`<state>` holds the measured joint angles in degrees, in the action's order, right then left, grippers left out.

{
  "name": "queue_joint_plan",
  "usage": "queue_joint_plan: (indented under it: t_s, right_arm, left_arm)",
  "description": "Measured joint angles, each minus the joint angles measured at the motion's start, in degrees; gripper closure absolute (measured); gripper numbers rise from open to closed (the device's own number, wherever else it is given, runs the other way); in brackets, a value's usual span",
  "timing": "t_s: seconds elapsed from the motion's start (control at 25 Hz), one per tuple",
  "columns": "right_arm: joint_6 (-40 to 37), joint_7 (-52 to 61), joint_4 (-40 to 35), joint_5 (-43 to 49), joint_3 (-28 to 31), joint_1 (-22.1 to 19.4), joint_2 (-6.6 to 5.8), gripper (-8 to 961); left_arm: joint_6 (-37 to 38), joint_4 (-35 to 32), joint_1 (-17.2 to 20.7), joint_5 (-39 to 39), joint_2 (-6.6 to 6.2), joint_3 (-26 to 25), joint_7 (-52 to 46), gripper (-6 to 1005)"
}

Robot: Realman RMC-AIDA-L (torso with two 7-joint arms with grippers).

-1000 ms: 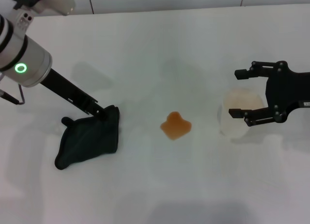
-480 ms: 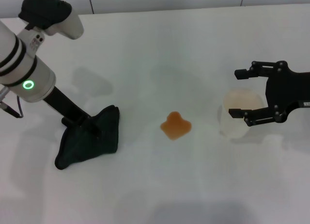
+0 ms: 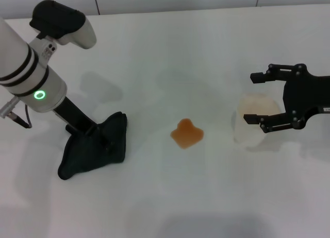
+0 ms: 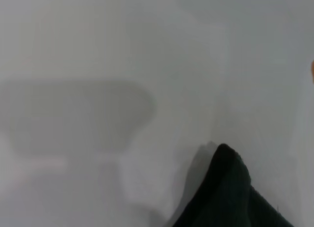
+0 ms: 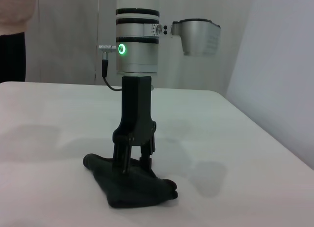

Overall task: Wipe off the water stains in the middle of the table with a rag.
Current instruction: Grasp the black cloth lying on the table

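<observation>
The orange-brown water stains (image 3: 186, 133) lie in the middle of the white table (image 3: 165, 47). The black rag (image 3: 95, 149) lies on the table to their left. My left gripper (image 3: 92, 133) stands nearly upright on the rag's upper part. In the right wrist view my left gripper (image 5: 135, 164) rests on the rag (image 5: 140, 190) with open fingers. A corner of the rag (image 4: 228, 197) shows in the left wrist view. My right gripper (image 3: 250, 98) is open at the right, one finger above a cup.
A translucent whitish plastic cup (image 3: 256, 120) stands right of the stains, below one of my right gripper's fingers. A wall edge runs along the table's far side.
My left arm has swung more upright over the rag, and its wrist has moved right and toward me. The rag has bunched slightly but stays in place. The right arm has not moved.
</observation>
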<state>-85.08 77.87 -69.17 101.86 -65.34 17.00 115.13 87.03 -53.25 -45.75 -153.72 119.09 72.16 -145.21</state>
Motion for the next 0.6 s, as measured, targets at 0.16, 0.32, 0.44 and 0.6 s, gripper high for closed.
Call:
queue_joint_plan:
  t_s: [0.16, 0.32, 0.44, 0.6]
  right_arm:
    - [0.40, 0.00, 0.00, 0.00, 0.04, 0.02, 0.00, 97]
    - [0.76, 0.00, 0.02, 0.00, 0.04, 0.05, 0.00, 96]
    - [1.09, 0.00, 0.04, 0.00, -0.01, 0.05, 0.00, 96]
    - [1.15, 0.00, 0.08, 0.00, -0.04, 0.05, 0.00, 96]
  left_arm:
    - [-0.46, 0.19, -0.29, -0.52, 0.00, 0.60, -0.03, 171]
    - [-0.33, 2.36, -1.78, -0.65, -0.12, 1.11, 0.00, 172]
    - [-0.10, 4.40, -3.39, -0.84, -0.18, 1.08, -0.07, 243]
    - [-0.03, 5.02, -4.14, -1.33, -0.20, 1.17, -0.27, 386]
